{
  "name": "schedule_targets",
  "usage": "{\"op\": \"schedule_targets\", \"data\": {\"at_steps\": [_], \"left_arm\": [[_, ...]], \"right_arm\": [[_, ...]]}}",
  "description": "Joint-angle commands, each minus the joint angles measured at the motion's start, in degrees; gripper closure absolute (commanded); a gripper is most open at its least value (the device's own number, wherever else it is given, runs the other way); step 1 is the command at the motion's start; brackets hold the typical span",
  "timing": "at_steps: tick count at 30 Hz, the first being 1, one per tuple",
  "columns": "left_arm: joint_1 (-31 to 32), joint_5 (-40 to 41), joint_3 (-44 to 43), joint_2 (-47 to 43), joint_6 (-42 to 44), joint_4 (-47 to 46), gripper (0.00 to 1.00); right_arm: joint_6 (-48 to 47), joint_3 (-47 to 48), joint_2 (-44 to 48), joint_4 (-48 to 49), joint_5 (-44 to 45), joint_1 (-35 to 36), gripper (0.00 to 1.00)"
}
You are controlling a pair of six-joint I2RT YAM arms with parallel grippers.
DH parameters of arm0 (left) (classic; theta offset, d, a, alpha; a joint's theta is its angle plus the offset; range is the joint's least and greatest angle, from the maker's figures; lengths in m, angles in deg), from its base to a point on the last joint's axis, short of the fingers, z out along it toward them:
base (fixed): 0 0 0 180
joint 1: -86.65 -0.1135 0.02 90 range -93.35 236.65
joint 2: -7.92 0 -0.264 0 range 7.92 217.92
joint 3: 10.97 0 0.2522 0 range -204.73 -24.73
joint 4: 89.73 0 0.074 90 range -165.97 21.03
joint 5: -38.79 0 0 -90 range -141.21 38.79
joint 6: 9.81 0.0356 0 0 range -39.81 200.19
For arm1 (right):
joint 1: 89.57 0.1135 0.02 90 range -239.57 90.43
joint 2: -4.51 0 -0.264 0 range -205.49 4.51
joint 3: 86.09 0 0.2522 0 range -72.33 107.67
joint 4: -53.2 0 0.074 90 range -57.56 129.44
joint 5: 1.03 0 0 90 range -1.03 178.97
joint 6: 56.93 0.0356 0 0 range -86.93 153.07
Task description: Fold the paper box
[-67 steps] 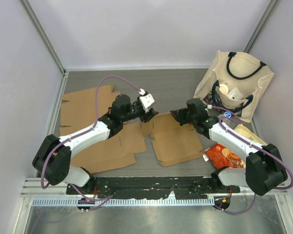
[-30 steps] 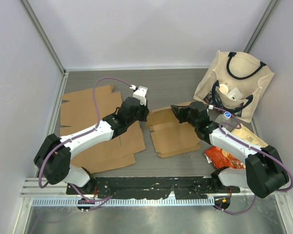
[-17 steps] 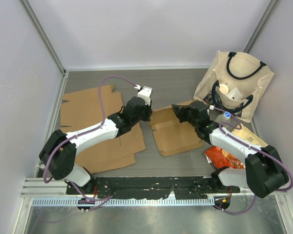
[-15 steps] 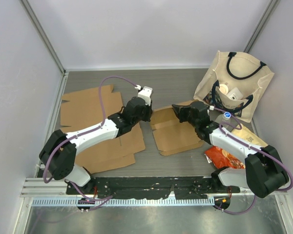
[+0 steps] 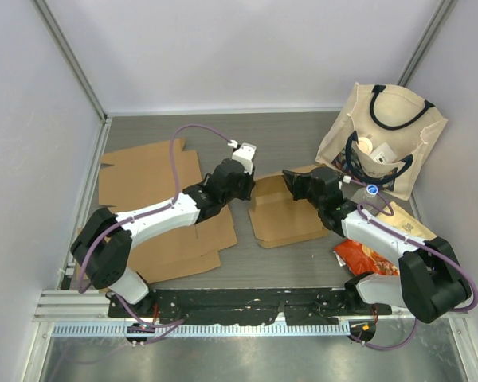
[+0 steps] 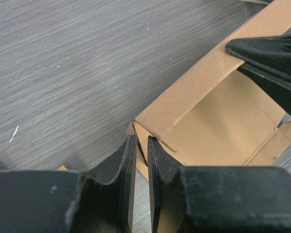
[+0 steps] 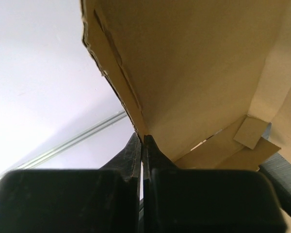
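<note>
**Both arms now on the box, back wall standing**

Grey wood-grain table (image 5: pixel 291 135) runs between pale walls, with spare flat blanks (image 5: pixel 147 171) lying to the left, a canvas tote bag (image 5: pixel 386 131) at the far right and a red snack packet (image 5: pixel 365 255) near the right arm's base; the paper box (image 5: pixel 291 219) lies in the middle, a little right of centre, between the two arms

Two seconds ago the left gripper (image 5: pixel 245 185) was lifted clear of the cardboard with its wrist turned up; since then it has come down a little at the box's left corner, and the box itself has slid rightward and looks narrower from above, which I take to mean its walls have been raised; the left wrist view shows a long wall upright and meeting a short flap at the corner, with the fingers pressed nearly together on the thin cardboard edge there; the right gripper (image 5: pixel 293 180) has kept its place at the far right end of the same wall, and its own camera shows the fingers shut flat on the wall's edge, the brown interior rising above them

So the sheet is no longer flat but far from finished; the corner tabs still look loose, and the likely next need is to tuck that left flap inward while the right holds the wall steady; too hard a pull could crease or tear the corner
</note>
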Motion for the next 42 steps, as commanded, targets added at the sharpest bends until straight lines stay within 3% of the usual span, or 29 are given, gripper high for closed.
{"op": "schedule_targets", "data": {"at_steps": [1, 7, 14, 19, 22, 29, 36, 42], "left_arm": [[0.66, 1.34, -1.04, -0.43, 0.13, -2.65, 0.78], [0.66, 2.13, 8.72, -13.96, 3.47, -8.19, 0.58], [-1.45, 8.89, 16.63, -23.47, 0.31, -9.60, 0.48], [-8.29, 4.44, 15.85, -17.25, -1.64, -7.75, 0.53], [-8.66, -0.83, 15.24, -11.63, 3.20, -12.84, 0.52], [-8.48, -15.79, 19.27, -7.74, 9.09, -28.48, 0.48], [-8.13, -20.10, 16.29, -1.85, 11.03, -30.69, 0.48], [-7.08, -15.81, 16.20, -0.36, 11.64, -34.65, 0.48]], "right_arm": [[1.43, 0.61, 1.59, 2.53, 1.22, 0.46, 0.99], [0.11, -0.26, 0.88, 2.79, 1.13, 0.37, 0.99], [-1.03, -0.26, 0.88, 2.53, 1.40, 0.46, 0.99], [-1.21, -0.09, 0.62, 2.44, 1.13, 0.46, 0.99], [-1.21, -0.09, 0.45, 2.53, 1.04, 0.46, 0.99], [-1.21, 0.09, 0.27, 2.26, 1.13, 0.46, 0.99], [-0.86, 0.35, 0.18, 1.83, 0.78, 0.63, 0.99], [-1.56, 0.53, -0.08, 1.21, 1.22, 0.99, 0.99]]}}
